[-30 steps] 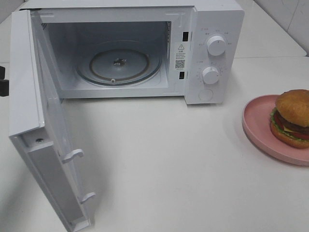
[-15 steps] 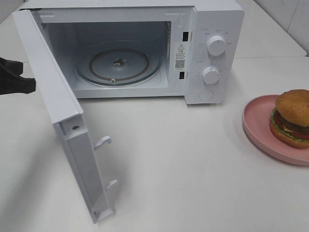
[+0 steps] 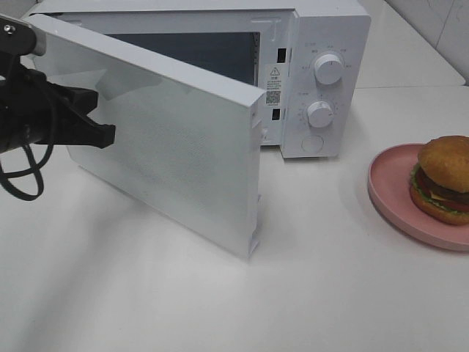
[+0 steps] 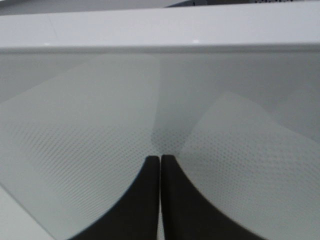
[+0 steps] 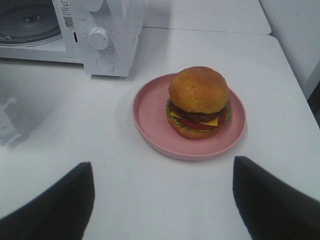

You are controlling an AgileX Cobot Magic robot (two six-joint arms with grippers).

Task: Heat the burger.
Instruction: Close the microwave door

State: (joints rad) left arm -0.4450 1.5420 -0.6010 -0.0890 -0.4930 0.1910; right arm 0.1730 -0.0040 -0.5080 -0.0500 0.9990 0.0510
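The burger rests on the pink plate on the white table, off to the right of the microwave and well apart from it. You have already taken it back out, so in my judgement the main work of the task is all behind you.

Your right gripper hovers above the table on the near side of the plate, its fingers spread wide with nothing between them; the burger lies ahead of the gap.

Your left gripper is clenched, fingers pressed together and holding nothing, with the tips against the outer face of the microwave door. The door stands partly swung, at an angle across the opening, so the cavity is mostly screened in the high view; the right wrist view catches a part of the glass turntable inside.

What remains, as I read it: finish swinging the door shut.
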